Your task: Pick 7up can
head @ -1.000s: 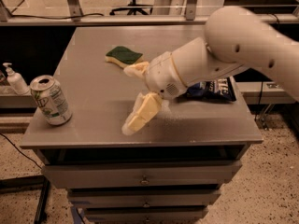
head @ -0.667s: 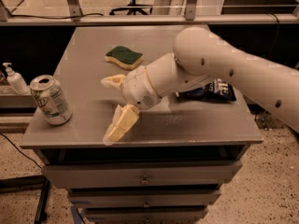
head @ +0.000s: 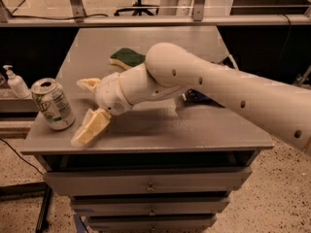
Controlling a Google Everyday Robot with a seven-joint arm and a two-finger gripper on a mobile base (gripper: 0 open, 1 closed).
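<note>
- The arm [head: 218,89] has swept left across the grey table [head: 209,127] over the past second, from about the middle towards its left front corner. It now spans most of the top.
- The gripper [head: 80,111] has travelled with it and now sits low over the surface just to the right of the 7up can [head: 53,104], not touching it. Its claw is spread wide, one finger above and one nearer the front edge, with the mouth turned towards the can.
- The can has not shifted: it stands upright near the table's left front corner.
- The green sponge [head: 127,58] lies untouched farther back.
- Judged from this, the approach is nearly done. What remains is a short advance to bracket the can before closing.
</note>
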